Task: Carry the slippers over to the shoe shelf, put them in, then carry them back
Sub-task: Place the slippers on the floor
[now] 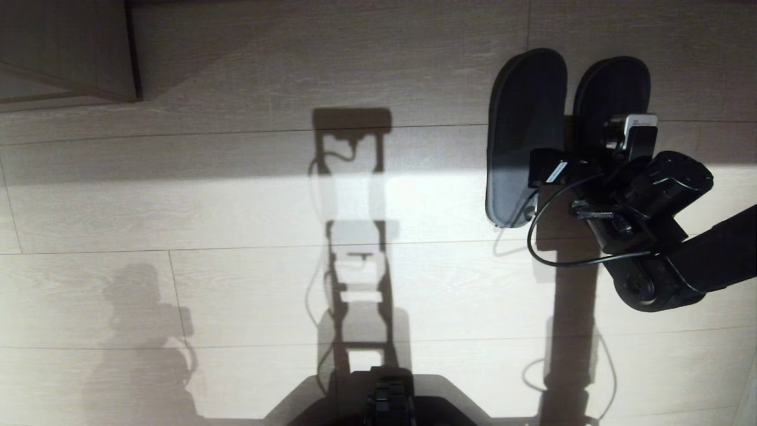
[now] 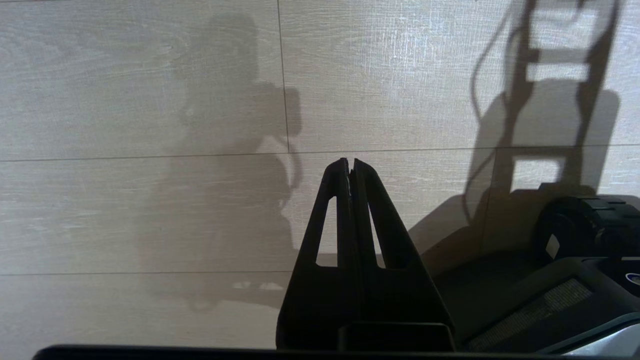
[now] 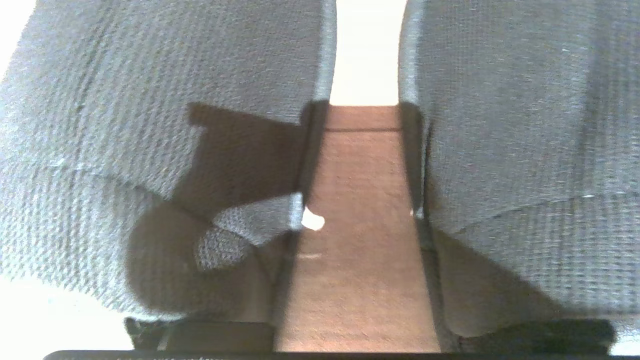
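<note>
base (image 1: 387,399): 1, nearest, dark, well back from the slippers
left gripper (image 2: 350,165): 1, clenched tip to tip, empty, hangs over bare floor (image 2: 125,200) beside the base; out of head view
floor boards: pale wood, sunlit band across the middle, robot shadow on it
right gripper (image 1: 571,163): 1, low over the slippers, on the gap between them; wrist view shows its 2 fingers (image 3: 305,165) spread apart, one along each inner side of the gap, grasping nothing
slippers (image 1: 523,136): 2, grey-blue, flat on the floor, side by side, parallel, narrow gap between; left one mostly in view, right one partly behind the gripper's wrist
shelf (image 1: 65,53): 1 corner visible, taupe wood, farther back than the slippers and well off to their left; slippers not in it
</note>
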Controlling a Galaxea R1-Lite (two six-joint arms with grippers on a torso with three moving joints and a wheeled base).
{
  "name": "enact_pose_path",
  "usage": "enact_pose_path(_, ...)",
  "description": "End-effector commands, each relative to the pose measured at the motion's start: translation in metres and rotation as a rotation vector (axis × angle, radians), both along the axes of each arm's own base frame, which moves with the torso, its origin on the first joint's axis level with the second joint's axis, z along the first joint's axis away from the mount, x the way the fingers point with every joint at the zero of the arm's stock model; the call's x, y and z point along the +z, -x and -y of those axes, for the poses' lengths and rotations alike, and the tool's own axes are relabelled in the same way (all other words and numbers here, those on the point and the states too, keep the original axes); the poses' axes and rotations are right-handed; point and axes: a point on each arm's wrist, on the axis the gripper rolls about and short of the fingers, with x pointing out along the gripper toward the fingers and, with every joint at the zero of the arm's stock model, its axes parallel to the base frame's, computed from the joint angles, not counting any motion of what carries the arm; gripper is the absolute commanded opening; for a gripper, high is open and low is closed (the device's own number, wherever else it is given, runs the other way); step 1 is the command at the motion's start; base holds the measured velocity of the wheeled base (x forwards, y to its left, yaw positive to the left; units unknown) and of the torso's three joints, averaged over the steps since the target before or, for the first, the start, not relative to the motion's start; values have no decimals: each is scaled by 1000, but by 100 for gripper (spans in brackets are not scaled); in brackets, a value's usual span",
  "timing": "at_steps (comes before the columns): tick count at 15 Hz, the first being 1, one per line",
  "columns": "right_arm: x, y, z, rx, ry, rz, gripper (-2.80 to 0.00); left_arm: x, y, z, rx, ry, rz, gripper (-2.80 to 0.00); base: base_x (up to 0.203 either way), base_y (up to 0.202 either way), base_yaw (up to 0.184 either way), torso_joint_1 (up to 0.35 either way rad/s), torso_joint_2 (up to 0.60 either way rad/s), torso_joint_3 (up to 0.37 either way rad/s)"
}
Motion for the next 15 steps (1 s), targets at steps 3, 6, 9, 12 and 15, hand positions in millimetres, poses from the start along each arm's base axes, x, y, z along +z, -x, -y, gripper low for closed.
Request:
enact_pose_path(3, 7, 19, 1, 1, -2, 7, 0, 0, 0, 0, 0, 1, 1, -280, 0, 0, 0, 0, 0, 0)
enact_pose_path(6, 15, 30, 1, 7, 0, 20, 0, 0, 0, 0, 0, 1, 1, -280, 0, 0, 0, 0, 0, 0)
enact_pose_path(9, 22, 40, -2, 17, -1, 29, 0, 0, 0, 0, 0, 1, 1, -280, 0, 0, 0, 0, 0, 0)
enact_pose_path(12, 17, 44, -1, 17, 1, 11, 0, 0, 0, 0, 1, 1, 1, -280, 0, 0, 0, 0, 0, 0)
enact_pose_path(15, 11, 50, -2, 28, 10, -19, 0, 0, 0, 0, 0, 1, 1, -280, 0, 0, 0, 0, 0, 0)
